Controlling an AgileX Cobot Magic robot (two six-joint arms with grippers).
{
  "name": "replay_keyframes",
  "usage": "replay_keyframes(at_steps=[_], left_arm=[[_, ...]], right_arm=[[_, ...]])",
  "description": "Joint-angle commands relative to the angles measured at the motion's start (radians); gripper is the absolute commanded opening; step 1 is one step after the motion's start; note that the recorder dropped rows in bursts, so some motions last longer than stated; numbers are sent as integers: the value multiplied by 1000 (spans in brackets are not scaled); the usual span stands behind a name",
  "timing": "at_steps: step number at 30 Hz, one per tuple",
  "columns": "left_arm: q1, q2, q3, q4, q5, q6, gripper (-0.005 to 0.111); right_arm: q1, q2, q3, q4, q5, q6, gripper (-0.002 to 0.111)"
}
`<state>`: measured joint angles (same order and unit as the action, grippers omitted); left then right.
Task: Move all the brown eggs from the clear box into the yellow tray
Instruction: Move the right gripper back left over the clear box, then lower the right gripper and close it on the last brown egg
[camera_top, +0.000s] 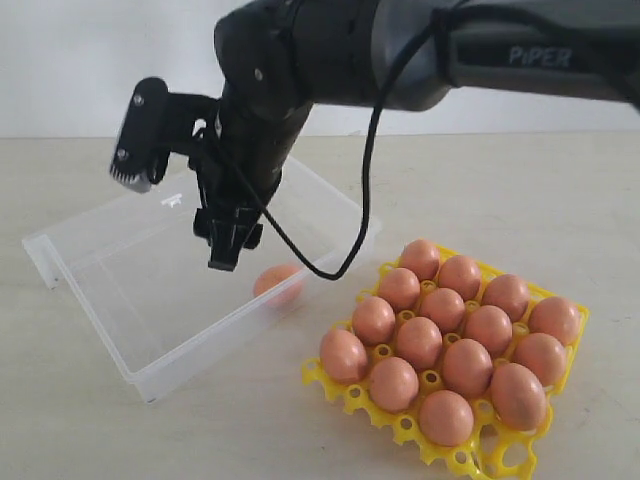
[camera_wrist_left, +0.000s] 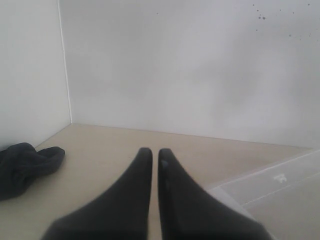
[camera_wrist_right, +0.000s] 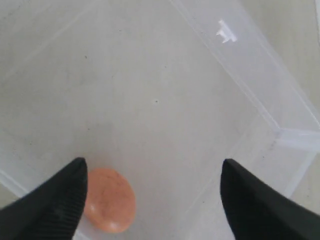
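Sitting nearest on the desk, the yellow tray is carrying brown eggs in nearly every cup. Behind it, a lone egg is lying in the clear box close to one wall, with bare floor stretching away to the far side. The right tool is hovering above the box with its jaws spread wide and holding nothing. The left tool is hanging almost closed and empty beside a corner of the box.

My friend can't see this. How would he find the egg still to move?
Find the big clear box left of the yellow tray. One brown egg lies alone inside it, near the tray-side wall. Every other egg sits in a tray cup.
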<state>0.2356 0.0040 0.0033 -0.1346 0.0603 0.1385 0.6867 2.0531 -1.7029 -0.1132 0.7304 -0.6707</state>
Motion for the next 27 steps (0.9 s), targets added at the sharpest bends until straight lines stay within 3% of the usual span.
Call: replay_keyframes(at_steps=[1, 11, 20, 27], left_arm=[[-1, -4, -3, 0, -7, 2, 4], [-1, -4, -3, 0, -7, 2, 4], [-1, -4, -3, 0, -7, 2, 4], [-1, -4, -3, 0, -7, 2, 4]], right_arm=[[0, 52, -7, -34, -37, -9, 70], [-30, 75, -5, -23, -101, 140, 66], [-64, 101, -5, 138, -125, 172, 66], [-71, 160, -5, 134, 9, 172, 60]])
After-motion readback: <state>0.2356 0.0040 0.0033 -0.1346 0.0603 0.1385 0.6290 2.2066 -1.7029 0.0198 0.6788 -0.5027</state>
